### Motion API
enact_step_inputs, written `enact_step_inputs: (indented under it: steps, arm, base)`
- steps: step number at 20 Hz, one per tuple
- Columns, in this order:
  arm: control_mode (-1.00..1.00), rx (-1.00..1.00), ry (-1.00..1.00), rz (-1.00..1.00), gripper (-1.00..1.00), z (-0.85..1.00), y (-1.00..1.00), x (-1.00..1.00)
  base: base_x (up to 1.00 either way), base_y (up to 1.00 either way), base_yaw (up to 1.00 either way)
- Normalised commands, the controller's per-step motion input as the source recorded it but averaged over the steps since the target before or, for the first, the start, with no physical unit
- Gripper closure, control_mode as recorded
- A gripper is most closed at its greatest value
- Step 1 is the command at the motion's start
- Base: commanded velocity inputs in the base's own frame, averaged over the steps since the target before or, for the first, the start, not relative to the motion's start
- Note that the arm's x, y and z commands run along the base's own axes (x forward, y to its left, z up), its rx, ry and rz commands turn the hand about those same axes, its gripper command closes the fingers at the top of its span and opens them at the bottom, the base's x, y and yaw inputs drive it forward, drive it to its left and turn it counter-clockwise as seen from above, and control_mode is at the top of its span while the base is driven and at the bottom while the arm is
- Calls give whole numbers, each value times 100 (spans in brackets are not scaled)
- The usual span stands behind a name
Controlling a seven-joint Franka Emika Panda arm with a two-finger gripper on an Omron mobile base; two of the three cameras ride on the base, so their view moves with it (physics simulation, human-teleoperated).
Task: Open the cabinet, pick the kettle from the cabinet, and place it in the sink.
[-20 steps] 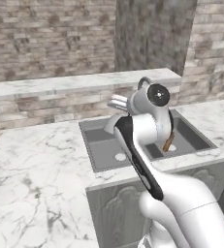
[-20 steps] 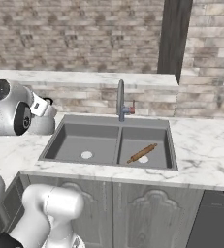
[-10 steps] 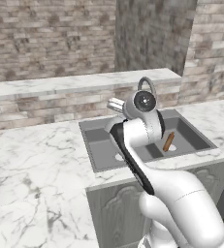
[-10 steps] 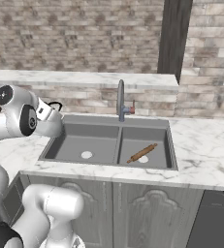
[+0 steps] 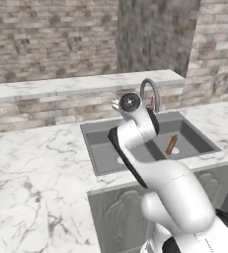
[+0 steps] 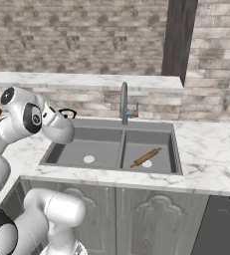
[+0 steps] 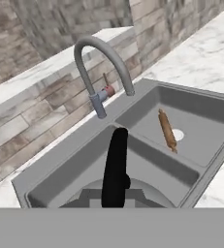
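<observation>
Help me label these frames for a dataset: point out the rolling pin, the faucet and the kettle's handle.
rolling pin (image 6: 146, 157): right base view, middle of its wooden barrel.
faucet (image 7: 95, 47): hand view, top of the curved neck.
kettle handle (image 7: 115, 167): hand view, middle of the black arch.

The silver-grey kettle (image 7: 114, 193) is held upright above the sink (image 7: 60, 162), black handle (image 7: 116, 167) arched towards twelve o'clock. A two-basin grey sink is seen, its faucet (image 7: 98, 72) at twelve.
</observation>
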Motion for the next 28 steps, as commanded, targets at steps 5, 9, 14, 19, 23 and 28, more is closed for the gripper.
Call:
enact_step_inputs:
  steps: [5, 9, 14, 19, 23, 28]
  arm:
    - [-100, -2, 5, -32, 100, -22, -13, 21]
    - [-100, 0, 16, -11, 100, -18, -15, 24]
    - [-100, 0, 11, 1, 100, -21, -17, 21]
    - [-100, -3, 1, 3, 100, -28, -14, 22]
    - [-100, -9, 0, 5, 100, -37, -7, 22]
    - [-100, -3, 0, 4, 100, -34, -8, 27]
  base:
    - [0, 0, 0]
    - [0, 0, 0]
    - [0, 0, 0]
    - [0, 0, 0]
    - [0, 0, 0]
    - [0, 0, 0]
